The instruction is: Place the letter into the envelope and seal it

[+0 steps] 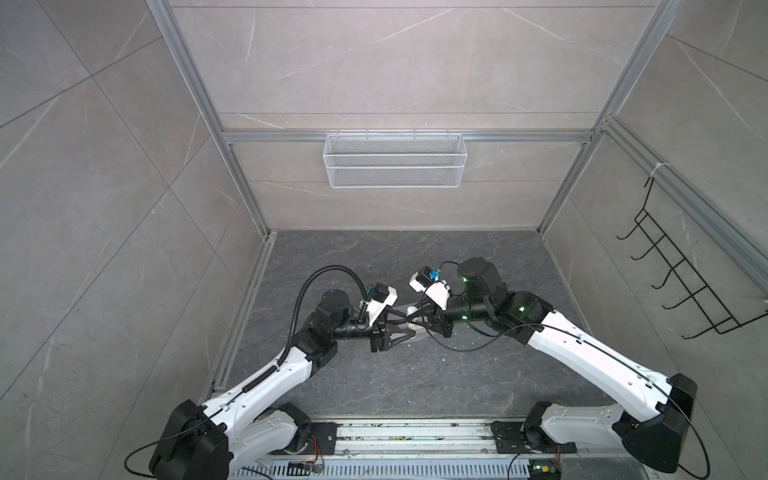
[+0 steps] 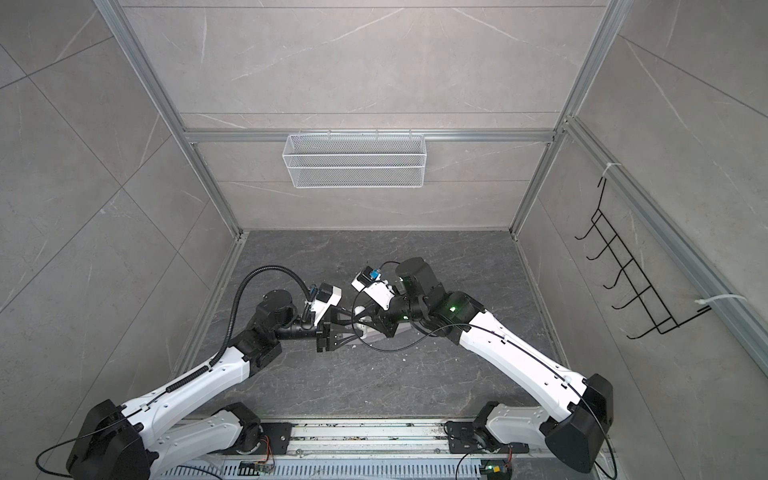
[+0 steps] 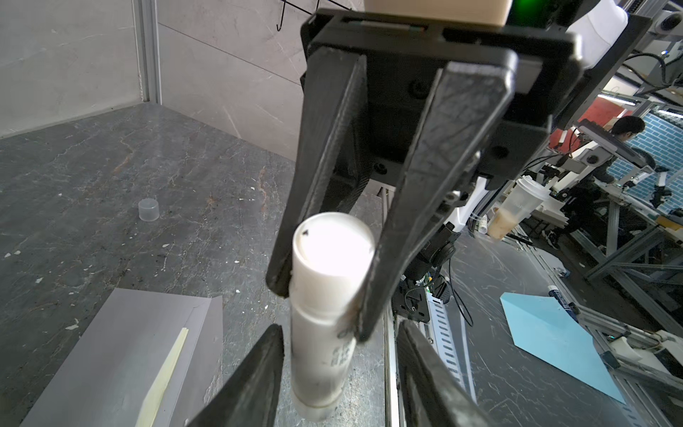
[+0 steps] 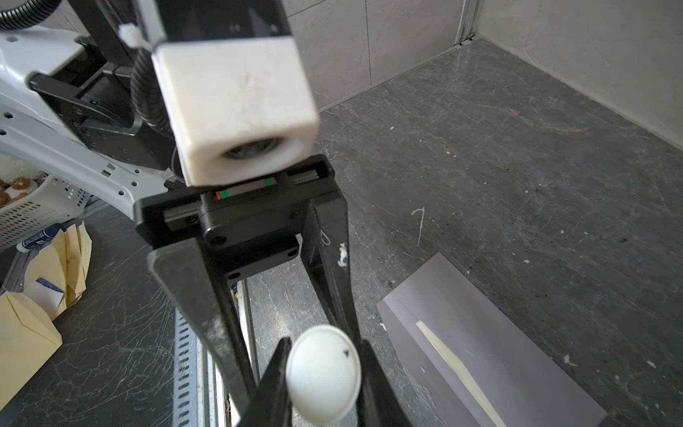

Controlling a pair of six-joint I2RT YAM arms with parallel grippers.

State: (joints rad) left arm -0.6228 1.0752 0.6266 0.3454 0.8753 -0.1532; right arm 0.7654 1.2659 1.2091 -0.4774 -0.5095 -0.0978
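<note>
The envelope (image 3: 111, 351) lies flat on the bench (image 3: 92, 166); a thin pale strip (image 3: 166, 369) peeks out along its fold, likely the letter tucked inside. Near it hangs a white glue stick (image 3: 321, 373); its clear cap (image 3: 148, 209) stands well apart. My right claw (image 3: 320, 307) is clamped on one end so the stick cannot drop; my left claw (image 3: 342, 331) sits around the other part, jaws apart, not gripping yet. I think I am getting it ready to glue the flap.

Even bright light; glare whitens the glue stick (image 3: 322, 321).
</note>
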